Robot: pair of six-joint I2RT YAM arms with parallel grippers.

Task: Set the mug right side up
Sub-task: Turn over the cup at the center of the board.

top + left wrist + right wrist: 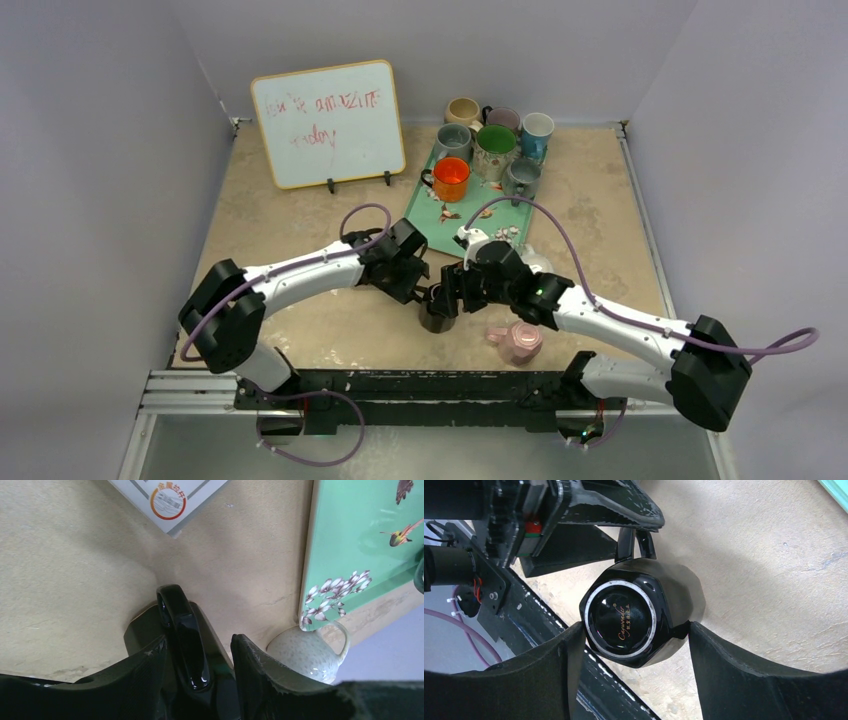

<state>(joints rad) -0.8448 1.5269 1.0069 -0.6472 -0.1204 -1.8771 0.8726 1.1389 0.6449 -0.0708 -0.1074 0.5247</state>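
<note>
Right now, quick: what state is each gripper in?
Left gripper: open, fingers either side of the handle of the black mug, not clamped.
Right gripper: opening around the black mug.

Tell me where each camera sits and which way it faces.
Top external: above and behind, looking down on the beige table; left arm and right arm show.
Left wrist: behind the left claw, facing the glossy black mug's handle.
Right wrist: behind the right claw, facing that mug's base.
Shared: the mug, in all three.
</note>
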